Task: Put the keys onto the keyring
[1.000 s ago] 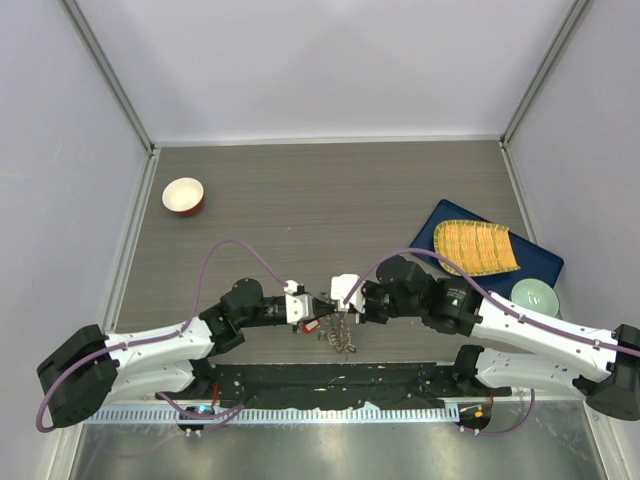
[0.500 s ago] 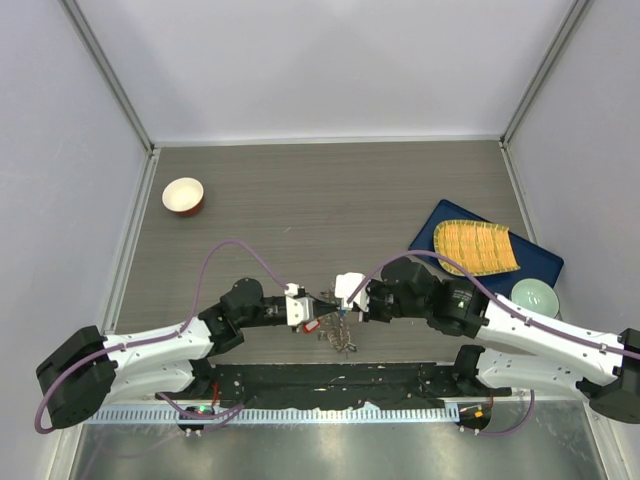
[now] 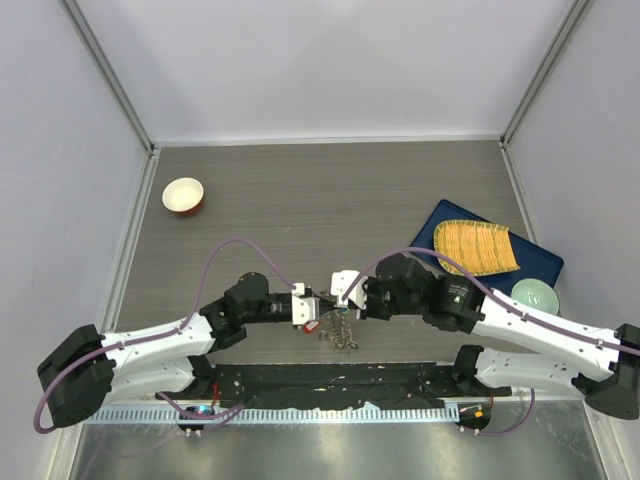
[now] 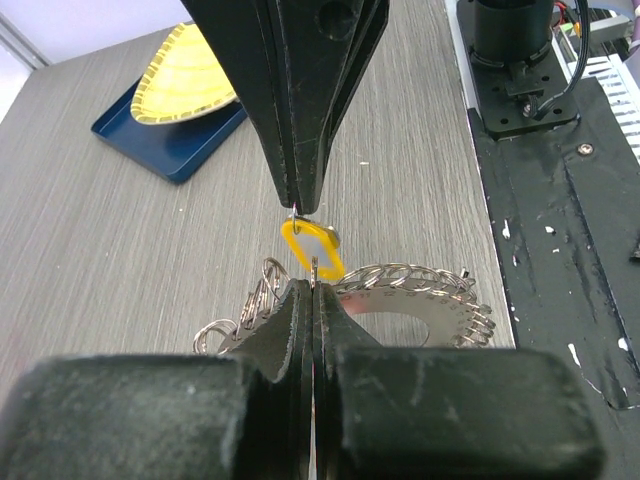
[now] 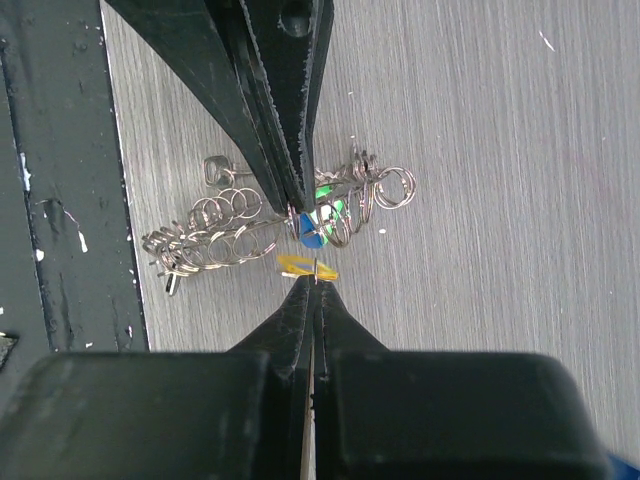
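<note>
— Where do we have the keyring (image 4: 400, 303)?
— It hangs from our left gripper, near the table's front edge, just below where our two arms meet. Its toothed rim is strung with many small wire loops (image 5: 225, 212).
— And our left gripper (image 4: 313, 292)?
— Its fingers are pressed fully together, with no gap that we can see. It pinches the keyring.
— The right gripper (image 5: 315, 290)?
— It is closed just as tight, nipping the yellow-tagged key. So we hold that key in the right gripper only, raised above the ring and not resting on it.
— What else do we see by the ring?
— A blue tag (image 5: 313, 238) and a green tag (image 5: 330, 208) sit among the loops, and a red tag (image 3: 311, 326) lies at the ring's left side. We cannot tell whether those keys are threaded on.
— And farther off?
— A small red-and-white bowl (image 3: 183, 195) stands at the far left, well apart. On the right a blue tray (image 3: 540, 265) bears a yellow ribbed mat (image 3: 475, 247), and a pale green bowl (image 3: 535, 297) sits at the tray's near edge.
</note>
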Controlling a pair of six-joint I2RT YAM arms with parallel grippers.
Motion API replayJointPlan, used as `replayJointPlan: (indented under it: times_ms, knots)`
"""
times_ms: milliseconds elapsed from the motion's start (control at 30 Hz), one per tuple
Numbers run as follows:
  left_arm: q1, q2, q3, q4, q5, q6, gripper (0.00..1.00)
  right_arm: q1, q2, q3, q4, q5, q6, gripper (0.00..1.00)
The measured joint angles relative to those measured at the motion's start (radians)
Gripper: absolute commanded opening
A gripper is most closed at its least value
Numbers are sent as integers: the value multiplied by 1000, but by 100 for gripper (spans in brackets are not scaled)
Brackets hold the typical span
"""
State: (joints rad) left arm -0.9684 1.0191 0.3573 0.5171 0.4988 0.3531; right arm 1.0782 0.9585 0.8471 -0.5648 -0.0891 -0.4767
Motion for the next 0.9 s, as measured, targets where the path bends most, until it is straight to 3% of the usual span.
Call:
replayJointPlan:
  times_ms: [900]
  knots:
    - [-5, 20, 7, -5, 1, 15, 0, 0, 30, 12, -8, -60, -19, 1]
